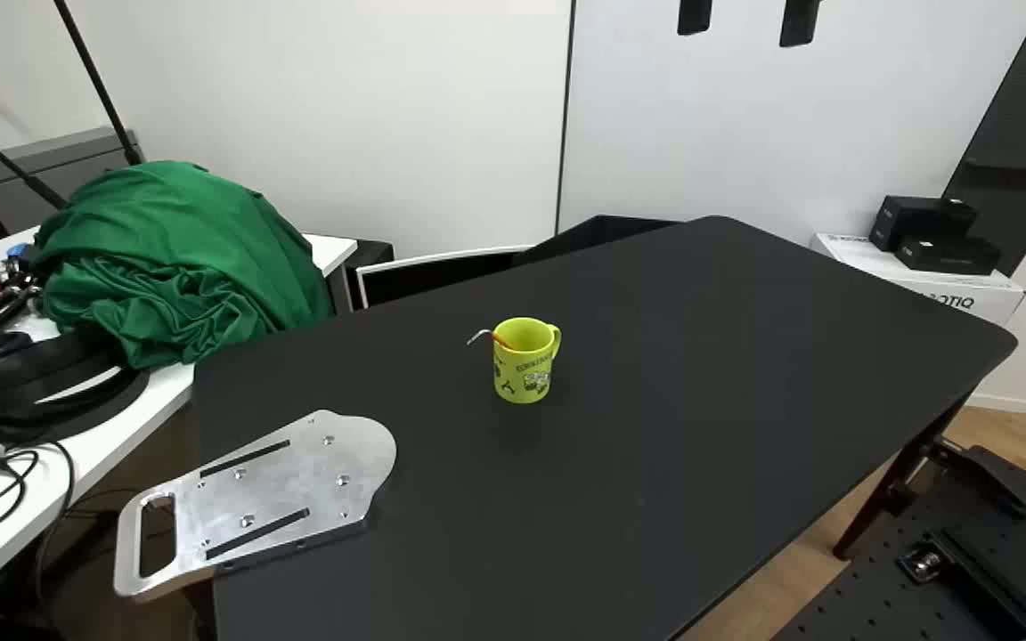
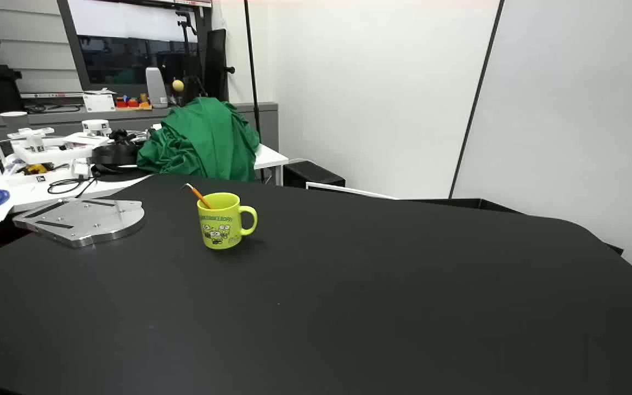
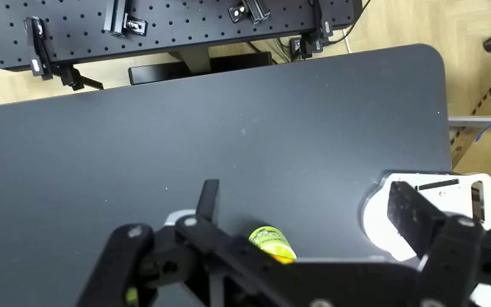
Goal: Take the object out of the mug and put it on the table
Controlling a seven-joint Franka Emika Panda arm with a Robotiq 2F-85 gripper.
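Observation:
The lime-green mug [image 1: 524, 372] stands upright on the black table [image 1: 700, 401]; it also shows in an exterior view [image 2: 220, 225] with its handle to the right. The object, a thin orange stick [image 2: 199, 197] with a bent dark and silvery tip, leans in the mug with its tip over the rim. It also shows in an exterior view [image 1: 501, 340]. My gripper [image 1: 747, 25] is high above the table, its fingertips at the top edge. In the wrist view the gripper [image 3: 305, 192] is open and empty. Its body hides part of the mug [image 3: 270, 238] and most of the stick [image 3: 284, 259].
A flat silver metal plate [image 1: 299, 481] with a handle slot lies at the table's edge near the mug; it also shows in the wrist view [image 3: 384, 221]. A green cloth [image 2: 206, 142] lies on the cluttered white desk. A black perforated platform [image 3: 177, 25] stands beside the table.

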